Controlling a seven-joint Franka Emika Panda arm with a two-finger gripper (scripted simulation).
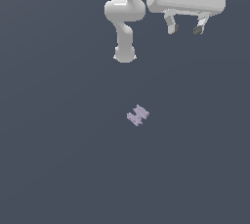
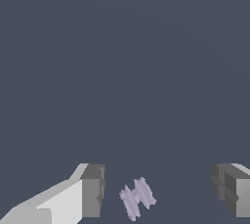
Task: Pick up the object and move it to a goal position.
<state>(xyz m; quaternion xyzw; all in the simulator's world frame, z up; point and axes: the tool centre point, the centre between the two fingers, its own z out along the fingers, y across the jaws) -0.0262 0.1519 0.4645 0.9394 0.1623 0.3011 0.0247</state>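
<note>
One plain dark grey floor [image 1: 58, 169] carries the flat lilac H-shaped piece [image 1: 138, 115], its long axis seemingly diagonal, while the white gripper [image 1: 185, 30] hangs high, jaws spread, empty.

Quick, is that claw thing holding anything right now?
Gripper: open and empty; the lilac piece lies on the floor, apart from it.

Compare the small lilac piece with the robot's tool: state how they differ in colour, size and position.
Colour: the lilac piece is pale purple, while the tool is white with dark grey fingertips.
Size: the piece is tiny, and the tool is much bigger, its open gap far wider than the piece.
Position: the piece lies flat on the dark floor; the tool hangs apart from it, holding nothing.
Shared: both show in both views.
</note>
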